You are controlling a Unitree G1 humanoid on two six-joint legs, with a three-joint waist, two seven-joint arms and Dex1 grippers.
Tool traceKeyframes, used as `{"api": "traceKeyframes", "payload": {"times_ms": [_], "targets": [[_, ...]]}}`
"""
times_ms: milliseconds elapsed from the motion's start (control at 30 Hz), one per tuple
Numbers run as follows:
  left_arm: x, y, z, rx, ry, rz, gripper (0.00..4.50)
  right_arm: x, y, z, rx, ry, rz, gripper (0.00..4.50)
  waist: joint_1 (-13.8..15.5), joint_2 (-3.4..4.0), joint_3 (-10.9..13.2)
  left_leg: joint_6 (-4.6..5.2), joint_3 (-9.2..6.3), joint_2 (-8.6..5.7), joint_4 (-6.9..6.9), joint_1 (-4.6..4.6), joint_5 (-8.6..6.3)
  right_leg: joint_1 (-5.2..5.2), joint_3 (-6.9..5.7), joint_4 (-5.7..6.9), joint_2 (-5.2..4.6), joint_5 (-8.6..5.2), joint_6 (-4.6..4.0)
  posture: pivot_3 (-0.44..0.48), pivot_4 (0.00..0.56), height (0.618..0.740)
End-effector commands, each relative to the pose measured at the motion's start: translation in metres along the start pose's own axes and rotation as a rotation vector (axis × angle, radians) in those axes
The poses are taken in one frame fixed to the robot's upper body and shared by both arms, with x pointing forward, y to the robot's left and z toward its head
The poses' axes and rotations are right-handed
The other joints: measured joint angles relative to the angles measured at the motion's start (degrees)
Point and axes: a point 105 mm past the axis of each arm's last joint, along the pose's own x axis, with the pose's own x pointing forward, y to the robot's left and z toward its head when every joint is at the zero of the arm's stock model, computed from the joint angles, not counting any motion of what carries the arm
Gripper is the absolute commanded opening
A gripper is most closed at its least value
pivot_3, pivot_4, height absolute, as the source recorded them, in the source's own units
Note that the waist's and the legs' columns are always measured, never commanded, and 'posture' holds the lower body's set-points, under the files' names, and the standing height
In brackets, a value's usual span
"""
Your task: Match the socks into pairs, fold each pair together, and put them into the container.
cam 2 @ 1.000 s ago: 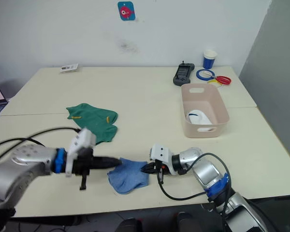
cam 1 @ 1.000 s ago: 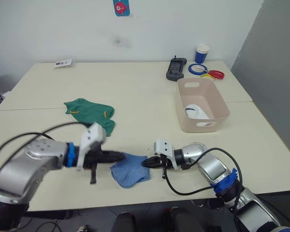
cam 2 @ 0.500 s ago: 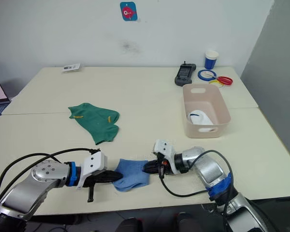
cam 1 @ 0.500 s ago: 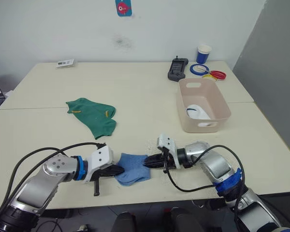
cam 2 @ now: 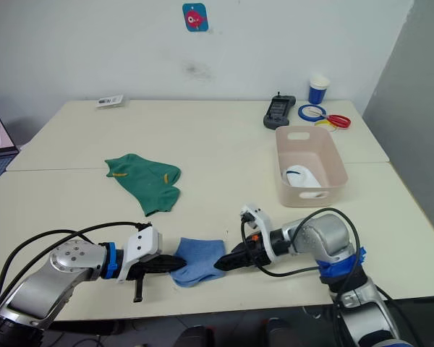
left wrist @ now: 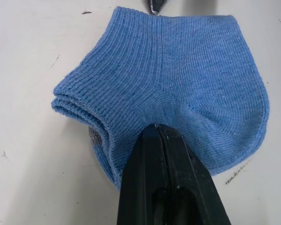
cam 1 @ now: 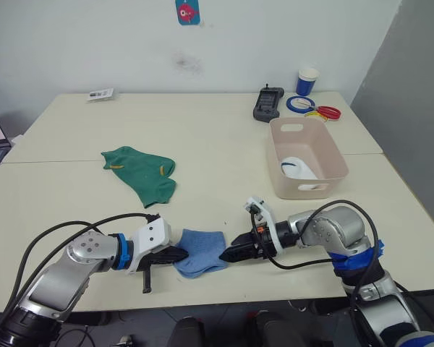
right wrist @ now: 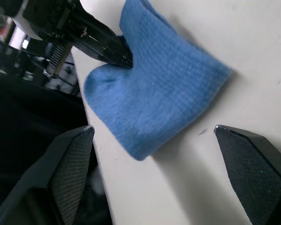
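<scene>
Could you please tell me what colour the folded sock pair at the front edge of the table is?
The soft ribbed folded sock pair is light blue, clearest in the left wrist view.

The folded light blue pair (left wrist: 178, 79) hid its own lower layers, so how many socks lay in it could not be counted; the left gripper (left wrist: 158, 133) covered part of its near edge, and its body was cut off by the wrist view's edge. The white sock (cam 1: 298, 168) in the container (cam 1: 325, 152) was half hidden by the bin's wall; the yellow marks on the dark green socks (cam 1: 141, 173) were too small to read; the card (cam 1: 100, 93) at the table's far corner was too small to tell.
</scene>
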Motion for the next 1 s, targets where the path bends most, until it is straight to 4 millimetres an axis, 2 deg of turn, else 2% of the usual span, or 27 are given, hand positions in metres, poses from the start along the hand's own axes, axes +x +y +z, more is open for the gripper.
{"api": "traceKeyframes", "payload": {"times_ms": [33,267,467,533,600,933,1000], "targets": [[0.007,-0.011,-0.021,-0.069,0.067,-0.023,0.0,0.006,0.01,0.0,0.092,0.005,0.074,4.47,0.0,0.01,0.0,0.0,0.01,0.0,-0.01,-0.01,0.0,0.0,0.01,-0.01,0.0,0.0,0.0,0.0,0.15,0.74],[0.007,-0.013,-0.021,-0.072,0.062,-0.023,0.0,0.029,0.016,0.016,0.176,-0.05,0.134,4.47,-0.2,0.05,0.0,0.01,-0.01,0.01,-0.02,0.0,0.0,-0.01,0.0,-0.01,0.02,0.0,0.01,0.0,0.15,0.74],[0.005,-0.015,-0.021,-0.075,0.059,-0.023,0.0,0.038,0.009,0.024,0.264,-0.098,0.127,4.47,-0.2,0.05,0.0,0.01,0.03,-0.01,-0.04,-0.05,-0.01,-0.03,0.04,-0.05,0.01,0.01,0.03,0.0,0.15,0.74],[0.005,-0.016,-0.021,-0.076,0.057,-0.025,0.0,0.039,0.007,0.026,0.284,-0.115,0.122,4.08,-0.2,0.05,0.0,0.01,0.02,0.0,-0.04,-0.05,-0.01,-0.04,0.03,-0.05,0.01,0.01,0.03,0.0,0.15,0.74],[0.005,-0.016,-0.021,-0.076,0.055,-0.026,0.0,0.039,0.006,0.027,0.295,-0.122,0.122,3.5,-0.2,0.06,0.0,0.01,-0.01,0.02,-0.06,-0.05,-0.01,-0.05,0.0,-0.05,0.03,0.01,0.02,0.0,0.15,0.74],[0.004,-0.018,-0.019,-0.064,0.044,-0.051,0.0,0.042,-0.002,0.022,0.31,-0.126,0.079,0.02,-0.2,0.06,-0.1,0.01,0.0,0.02,-0.13,-0.02,-0.01,-0.05,0.01,-0.07,0.03,0.0,0.01,0.0,0.15,0.74],[0.003,-0.018,-0.017,-0.07,0.03,-0.051,0.0,0.042,-0.002,0.021,0.309,-0.125,0.077,0.02,-0.2,0.06,-0.1,0.01,0.0,0.03,-0.13,0.0,-0.01,-0.05,0.01,-0.07,0.03,0.0,0.02,0.0,0.15,0.74]]}}
